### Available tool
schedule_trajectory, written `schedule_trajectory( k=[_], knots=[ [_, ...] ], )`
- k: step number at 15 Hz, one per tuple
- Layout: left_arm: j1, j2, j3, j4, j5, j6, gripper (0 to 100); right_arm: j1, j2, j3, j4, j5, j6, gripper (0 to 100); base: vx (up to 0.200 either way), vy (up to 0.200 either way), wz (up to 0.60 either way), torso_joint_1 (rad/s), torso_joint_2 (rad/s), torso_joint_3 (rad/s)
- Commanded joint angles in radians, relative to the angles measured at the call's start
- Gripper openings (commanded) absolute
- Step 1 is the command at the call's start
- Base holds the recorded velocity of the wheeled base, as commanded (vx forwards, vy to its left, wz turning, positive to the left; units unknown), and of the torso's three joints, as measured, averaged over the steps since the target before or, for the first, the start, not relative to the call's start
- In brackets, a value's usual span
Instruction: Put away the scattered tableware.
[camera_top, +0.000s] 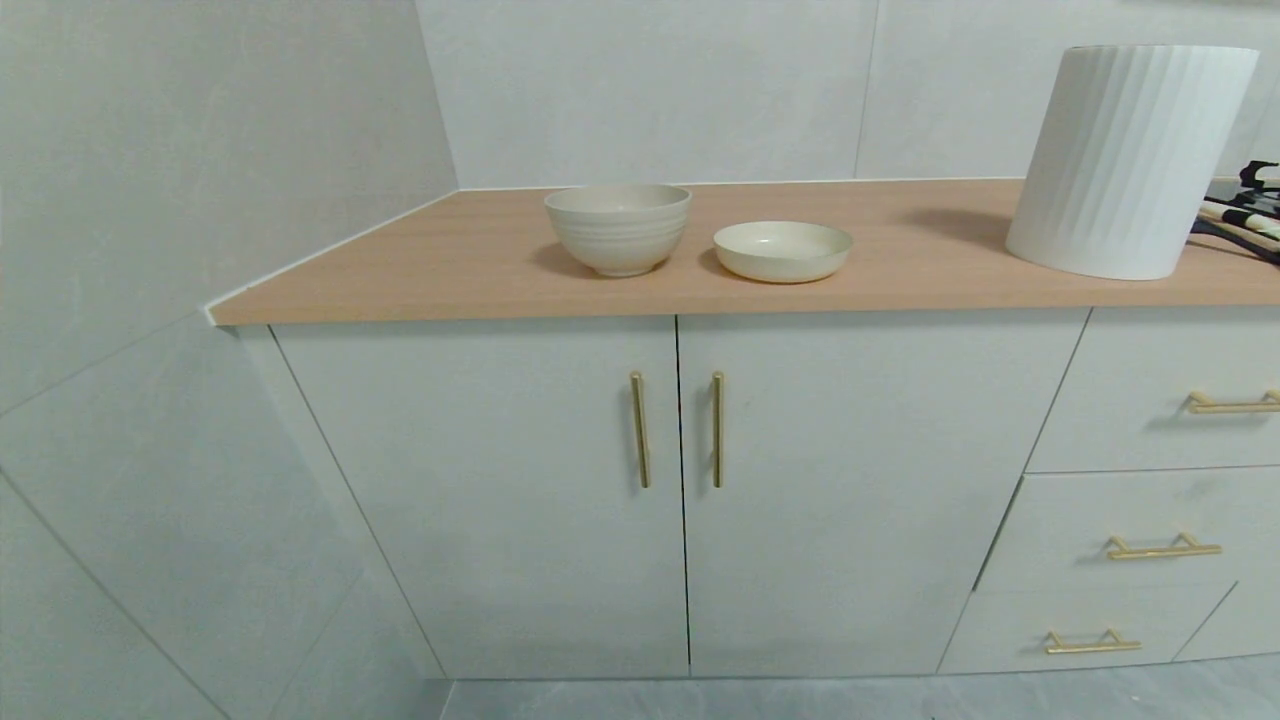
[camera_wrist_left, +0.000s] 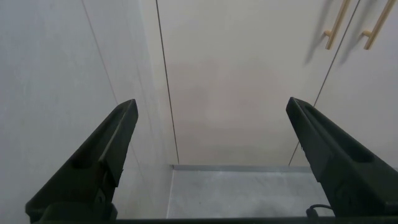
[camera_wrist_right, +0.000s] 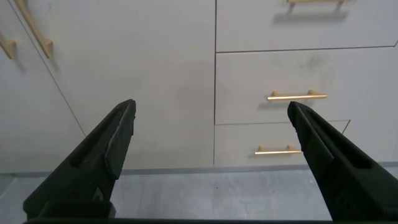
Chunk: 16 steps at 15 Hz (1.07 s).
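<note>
Left end effector hangs low in front of the cabinet with its two dark fingers spread wide and nothing between them; past it are a pale door panel and a strip of grey floor. Right end effector is spread just as wide and also empty, facing the drawer fronts near the floor.

On the wooden desk stand two pieces of tableware. A deep ribbed cream bowl sits upright near the desk's left end, above the left cabinet door. Just beside it, to the right and not touching it, lies a shallow cream dish, above the right cabinet door. Both are close to the front edge.

Well apart from them, farther right on the desk, stands a tall white ribbed container. Behind it, at the edge of the head view, lie some dark-handled utensils.

Below the desk the two doors are shut, each with an upright gold handle beside the centre seam. To their right is a stack of drawers with horizontal gold pulls. Grey tiled walls meet at the desk's left end.
</note>
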Motion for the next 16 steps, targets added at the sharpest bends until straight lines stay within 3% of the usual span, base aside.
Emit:
schedule_trajectory(
  k=[1,6,9,11,16],
  knots=[
    [0.0,0.0,0.0,0.0,0.001,0.0,100,0.0,0.001,0.0,0.0,0.004,-0.001,100,0.0,0.0,0.0,0.0,0.0,0.0],
    [0.0,0.0,0.0,0.0,0.001,0.0,100,0.0,0.001,0.0,0.0,0.015,-0.029,100,0.0,0.0,0.0,0.0,0.0,0.0],
    [0.0,0.0,0.0,0.0,0.001,0.0,100,0.002,0.012,-0.121,-0.027,0.156,0.022,100,0.0,0.0,0.0,0.0,0.0,0.0],
    [0.0,0.0,0.0,0.0,0.001,0.0,100,0.005,0.139,-0.164,-0.02,0.244,0.046,100,0.0,0.0,0.0,0.0,0.0,0.0],
    [0.0,0.0,0.0,0.0,0.001,0.0,100,0.012,0.55,-0.241,-0.026,0.273,-0.021,100,0.0,0.0,0.0,0.0,0.0,0.0]
  ],
)
